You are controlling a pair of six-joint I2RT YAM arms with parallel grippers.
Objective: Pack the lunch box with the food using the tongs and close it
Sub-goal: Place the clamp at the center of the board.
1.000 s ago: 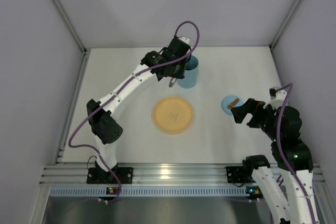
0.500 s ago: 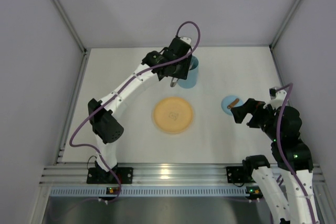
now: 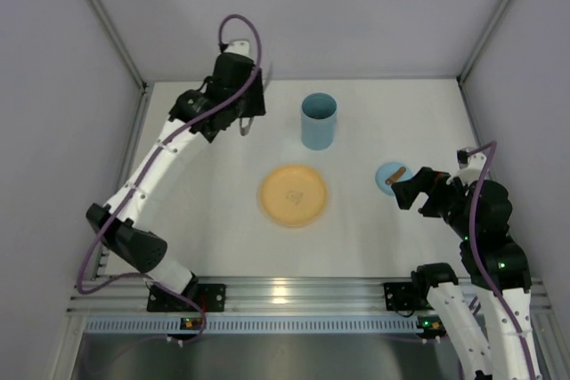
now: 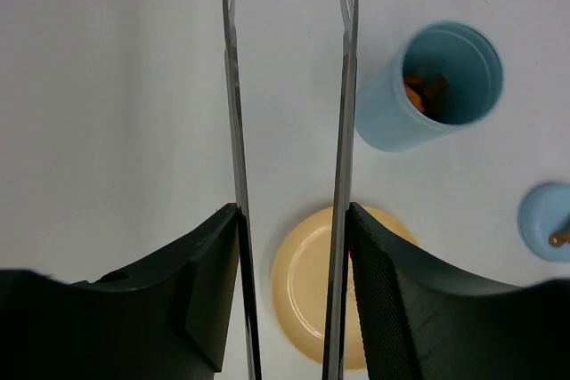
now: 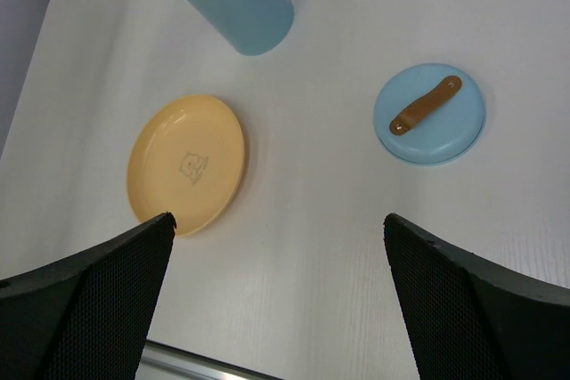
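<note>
Tabletop: white and matte, boxed in by pale grey walls; from above I see both arm bases at its near edge.
Lunch box: I see the tall light-blue cylinder (image 3: 319,120) standing upright near the far edge, a little right of the middle, its mouth uncovered.
Food: through the left wrist camera I make out orange and brown pieces (image 4: 420,91) down inside the lunch box; I cannot count them.
Tongs: the slim silver tongs (image 4: 345,131) run lengthwise between the left fingers, one thin arm flat against each inner pad. Their slotted tips are spread apart, with only white tabletop showing between them.
Left gripper: my left gripper (image 4: 292,206) is partly closed and clamped on the tongs. It hangs over the far-left part of the tabletop, well apart from the lunch box.
Right gripper: my right gripper (image 5: 278,217) has its jaws spread wide with nothing between them. It hovers over the right side of the tabletop, near the lid.
Lid: the small flat light-blue disc (image 5: 429,113) with a brown strap across its top lies near the right edge, apart from the lunch box.
Plate: the round yellow-orange plate (image 3: 293,194) sits at the middle of the tabletop, on the near side of the lunch box, and I can see a small printed figure at its centre.
</note>
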